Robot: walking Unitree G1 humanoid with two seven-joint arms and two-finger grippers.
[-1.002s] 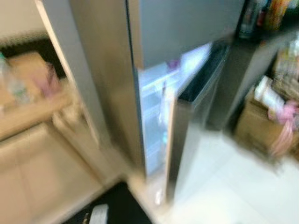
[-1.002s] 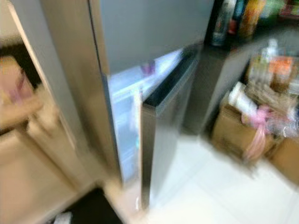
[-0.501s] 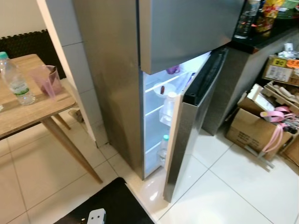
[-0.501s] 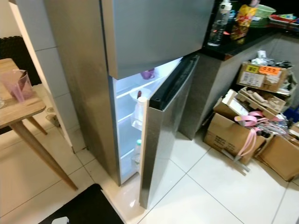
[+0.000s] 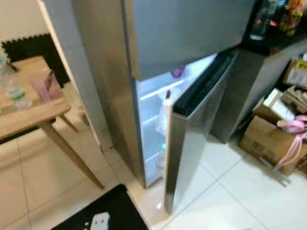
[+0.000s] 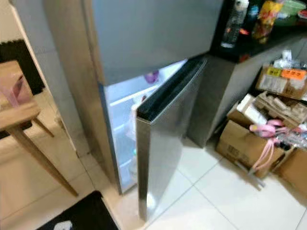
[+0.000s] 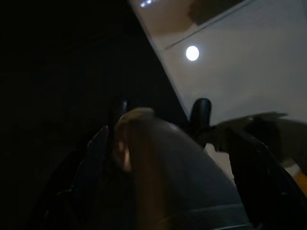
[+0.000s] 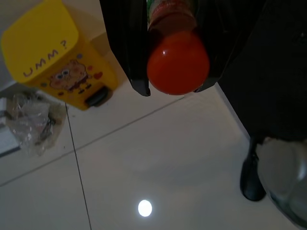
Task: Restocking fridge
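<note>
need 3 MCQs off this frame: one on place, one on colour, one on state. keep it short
1. Where does the wooden table stand relative to the fridge?
A. On the robot's left of it
B. On the robot's right of it
C. Behind it

2. What colour is the cap of the bottle between the right pincer fingers?
A. Blue
B. Red
C. White

3. What state is the lower fridge door in?
A. Fully shut
B. Removed
C. Partly open, interior lit

Answers:
1. A: in the head views the table sits to the left of the fridge, while the cardboard boxes lie to its right.
2. B: the right wrist view shows a round red cap held between the two black fingers.
3. C: the door swings out from the cabinet and bright shelves show in the gap.
</note>
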